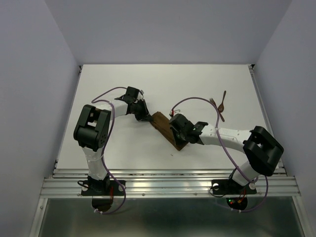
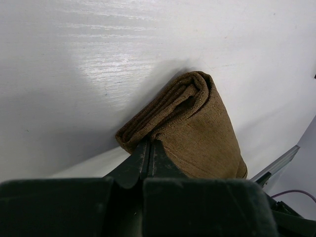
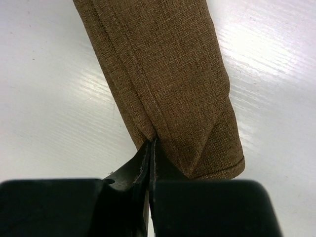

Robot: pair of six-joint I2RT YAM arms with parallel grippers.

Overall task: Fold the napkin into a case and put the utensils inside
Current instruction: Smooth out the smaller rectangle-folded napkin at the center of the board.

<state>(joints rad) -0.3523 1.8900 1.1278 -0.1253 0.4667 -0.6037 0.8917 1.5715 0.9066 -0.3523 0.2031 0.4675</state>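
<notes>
The folding looks nearly done: the napkin lies as a narrow case (image 1: 165, 127) slanted across the worktop (image 1: 118, 84), while the utensils (image 1: 220, 107) wait well apart, beyond the right arm. Next, the pocket probably needs opening before fetching them. The left end effector (image 2: 149, 143) and right end effector (image 3: 150, 144) are both fully closed, tips touching opposite ends of the cloth; whether either nips a layer cannot be told.

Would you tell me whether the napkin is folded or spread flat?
Folded: the napkin lies as a narrow strip, stacked layers showing at its end.
</notes>
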